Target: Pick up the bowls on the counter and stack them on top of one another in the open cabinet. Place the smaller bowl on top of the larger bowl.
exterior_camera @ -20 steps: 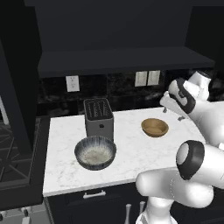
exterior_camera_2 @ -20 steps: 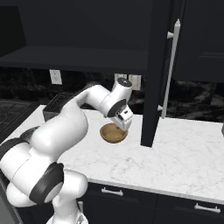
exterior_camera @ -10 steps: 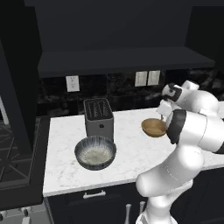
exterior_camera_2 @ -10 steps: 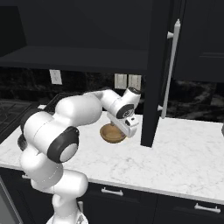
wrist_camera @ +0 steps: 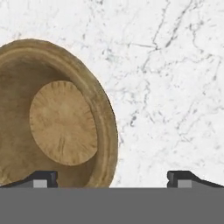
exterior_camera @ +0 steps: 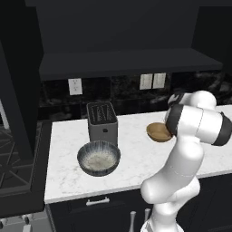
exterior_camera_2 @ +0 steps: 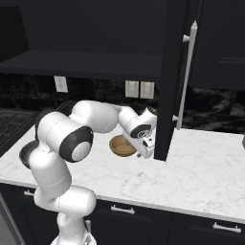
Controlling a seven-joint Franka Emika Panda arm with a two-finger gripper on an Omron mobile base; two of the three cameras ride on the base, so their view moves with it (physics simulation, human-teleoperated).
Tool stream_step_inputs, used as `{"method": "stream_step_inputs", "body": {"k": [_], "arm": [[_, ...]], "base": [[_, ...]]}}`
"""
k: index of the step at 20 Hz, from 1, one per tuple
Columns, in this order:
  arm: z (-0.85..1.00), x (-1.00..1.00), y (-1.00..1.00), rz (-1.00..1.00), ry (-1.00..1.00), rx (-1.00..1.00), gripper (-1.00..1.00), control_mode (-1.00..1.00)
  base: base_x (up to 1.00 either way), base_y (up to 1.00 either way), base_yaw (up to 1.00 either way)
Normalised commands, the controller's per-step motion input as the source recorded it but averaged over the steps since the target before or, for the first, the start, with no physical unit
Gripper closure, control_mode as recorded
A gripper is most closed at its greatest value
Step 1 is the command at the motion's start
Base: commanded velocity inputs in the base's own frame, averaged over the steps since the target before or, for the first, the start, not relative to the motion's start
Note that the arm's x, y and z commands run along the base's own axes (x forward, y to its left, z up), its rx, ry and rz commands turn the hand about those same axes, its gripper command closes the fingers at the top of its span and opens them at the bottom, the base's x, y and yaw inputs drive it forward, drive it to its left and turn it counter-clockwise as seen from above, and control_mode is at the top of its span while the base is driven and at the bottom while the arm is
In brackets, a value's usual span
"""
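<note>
Fingers (wrist_camera: 43, 177) of the gripper (wrist_camera: 111, 177) are spread wide, and nothing is held. One tip is seen over the small brown bowl (wrist_camera: 57, 118), which is set on the white counter (wrist_camera: 175, 87). The big blue-grey bowl (exterior_camera: 99, 157) is placed beside the toaster (exterior_camera: 102, 121).

Black glossy marbled backsplash wall (exterior_camera: 127, 93) carrying white rectangular wall outlets (exterior_camera: 75, 86); dark grey slotted metal toaster (exterior_camera: 102, 121) standing near that wall; black stove grates (exterior_camera: 13, 163) beside; tall silver bar handle (exterior_camera_2: 186, 74) on a black cabinet door.
</note>
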Motion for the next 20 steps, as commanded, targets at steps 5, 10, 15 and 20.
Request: {"method": "stream_step_inputs", "body": {"k": [5, 10, 15, 20], "arm": [[-0.30, 0.32, 0.00, 0.00, -0.05, 0.00, -1.00, -1.00], [-0.35, 0.15, 0.01, 0.00, 0.00, 0.00, 1.00, -1.00], [-0.02, 0.02, 0.00, 0.00, 0.00, 0.00, 1.00, -1.00], [0.00, -0.04, 0.00, 0.00, -0.01, 0.00, 1.00, -1.00]], "base": [[0.00, 0.00, 0.00], [0.00, 0.00, 0.00], [0.00, 0.00, 0.00], [0.00, 0.00, 0.00]]}}
